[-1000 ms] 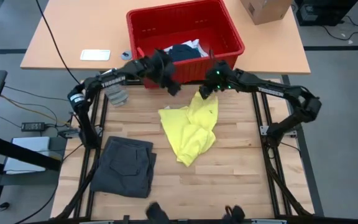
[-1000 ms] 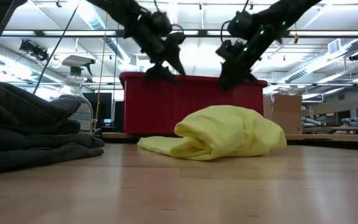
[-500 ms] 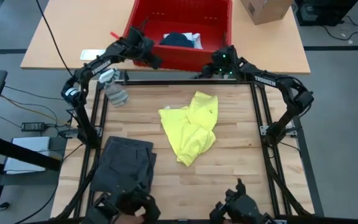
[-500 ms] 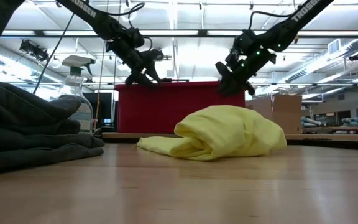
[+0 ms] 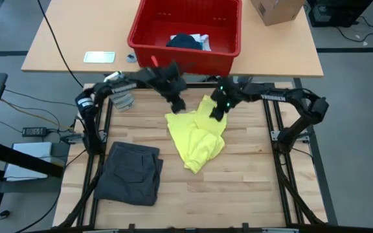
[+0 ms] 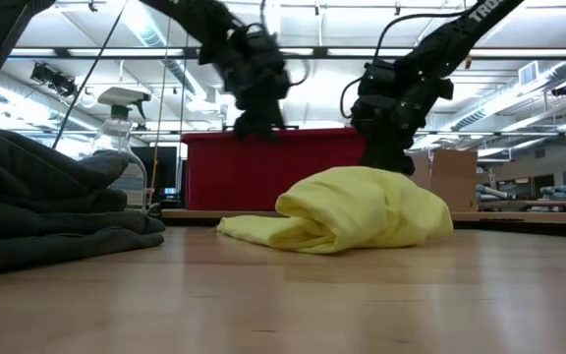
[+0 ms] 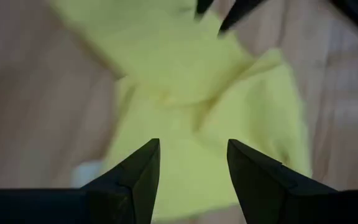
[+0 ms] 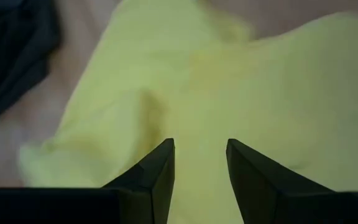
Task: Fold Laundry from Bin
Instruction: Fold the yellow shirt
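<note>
A bright yellow garment (image 5: 198, 133) lies crumpled in the middle of the wooden table; it also shows in the low view (image 6: 362, 211). A dark grey garment (image 5: 133, 173) lies folded at the near left. The red bin (image 5: 186, 55) stands on the far tabletop, with dark blue and white cloth (image 5: 188, 41) inside. My left gripper (image 5: 177, 103) is open above the yellow garment's far left corner (image 7: 191, 146). My right gripper (image 5: 214, 113) is open close over its far end (image 8: 201, 146). My right gripper stands open, pointing down, just over the yellow garment's far end (image 8: 197, 93). I cannot tell whether its fingertips touch the cloth.
A spray bottle (image 5: 122, 97) stands at the table's far left, also in the low view (image 6: 121, 147). A cardboard box (image 5: 277, 10) and a small white flat thing (image 5: 99, 57) lie on the far tabletop. Bare wood shows at the near right.
Both grippers first went out to the bin's near rim, and the bin slid toward the far edge and turned a little. Then both came back toward the near edge and down over the yellow garment. The yellow garment has kept its shape and place.
</note>
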{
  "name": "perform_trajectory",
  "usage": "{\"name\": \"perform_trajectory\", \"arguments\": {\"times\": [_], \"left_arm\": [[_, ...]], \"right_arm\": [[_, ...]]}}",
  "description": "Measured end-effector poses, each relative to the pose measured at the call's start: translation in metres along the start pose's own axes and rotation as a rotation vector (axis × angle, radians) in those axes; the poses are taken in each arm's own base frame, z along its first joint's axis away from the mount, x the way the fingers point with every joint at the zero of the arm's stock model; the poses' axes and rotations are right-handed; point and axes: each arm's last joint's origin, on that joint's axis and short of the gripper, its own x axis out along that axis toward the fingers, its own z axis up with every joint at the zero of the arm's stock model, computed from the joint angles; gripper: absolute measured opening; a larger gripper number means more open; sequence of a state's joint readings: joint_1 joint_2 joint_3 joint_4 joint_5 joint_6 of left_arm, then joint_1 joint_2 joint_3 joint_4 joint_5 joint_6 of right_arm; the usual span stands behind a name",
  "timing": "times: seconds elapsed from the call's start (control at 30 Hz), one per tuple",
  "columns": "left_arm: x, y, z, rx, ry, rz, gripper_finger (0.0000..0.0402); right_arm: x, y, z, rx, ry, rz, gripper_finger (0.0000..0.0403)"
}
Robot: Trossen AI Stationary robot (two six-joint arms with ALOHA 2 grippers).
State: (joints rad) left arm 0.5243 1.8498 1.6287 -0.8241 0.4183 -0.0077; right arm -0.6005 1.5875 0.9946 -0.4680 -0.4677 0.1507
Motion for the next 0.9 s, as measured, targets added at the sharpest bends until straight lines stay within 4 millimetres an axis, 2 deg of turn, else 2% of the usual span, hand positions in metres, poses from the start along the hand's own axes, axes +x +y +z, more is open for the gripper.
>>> {"name": "perform_trajectory", "arguments": {"times": [0.1,0.23,0.33,0.43,0.5,0.63,0.67,0.77,0.9], "left_arm": [[0.027,-0.019,0.004,0.012,-0.014,-0.004,0.0189],[0.060,-0.026,0.002,-0.079,0.028,-0.017,0.0189],[0.072,-0.033,-0.006,-0.183,0.099,-0.009,0.0189],[0.078,-0.046,-0.012,-0.194,0.135,0.035,0.0189],[0.081,-0.055,-0.013,-0.214,0.138,0.048,0.0189],[0.076,-0.070,-0.014,-0.281,0.127,0.036,0.0189],[0.072,-0.073,-0.014,-0.293,0.120,0.032,0.0189],[0.066,-0.081,-0.013,-0.301,0.106,0.026,0.0189],[0.061,-0.086,-0.014,-0.287,0.085,0.066,0.0189]], "right_arm": [[0.013,0.010,-0.013,-0.052,0.049,0.080,0.0154],[0.025,0.020,-0.032,-0.117,0.129,0.183,0.0153],[0.034,0.024,-0.046,-0.135,0.162,0.226,0.0153],[0.044,0.028,-0.059,-0.171,0.163,0.256,0.0149],[0.050,0.032,-0.067,-0.190,0.171,0.248,0.0129],[0.055,0.046,-0.081,-0.240,0.222,0.255,0.0028],[0.053,0.053,-0.084,-0.267,0.234,0.271,0.0016],[0.039,0.078,-0.093,-0.350,0.283,0.304,0.0014],[0.017,0.103,-0.119,-0.425,0.400,0.302,0.0007]]}}
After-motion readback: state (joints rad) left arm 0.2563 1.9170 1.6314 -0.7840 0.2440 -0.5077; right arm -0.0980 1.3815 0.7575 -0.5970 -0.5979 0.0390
